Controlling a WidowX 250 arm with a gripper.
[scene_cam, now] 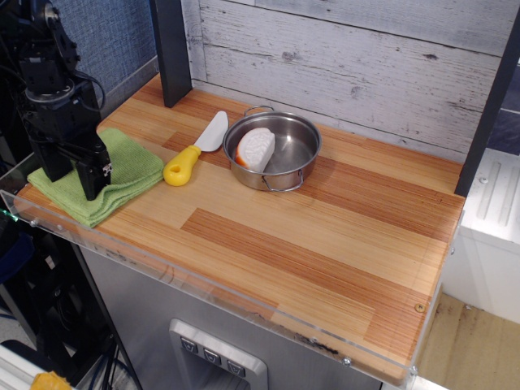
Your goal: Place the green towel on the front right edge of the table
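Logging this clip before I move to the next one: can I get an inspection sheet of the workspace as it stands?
Surface: wooden table, acrylic edging, dry and unmarked.
Job's things: green towel folded at the left end, near the front edge.
Clutter: steel pan holding a white-and-orange piece; yellow-handled knife beside it.
Grippers: gripper down on the towel; jaws open.
Cables: black cable looping by the arm.
Surroundings: whitewashed plank wall, dark post.

Light-green towel [122, 175]; striped tan-reddish table [325, 244]; yellow-handled knife [193, 152].
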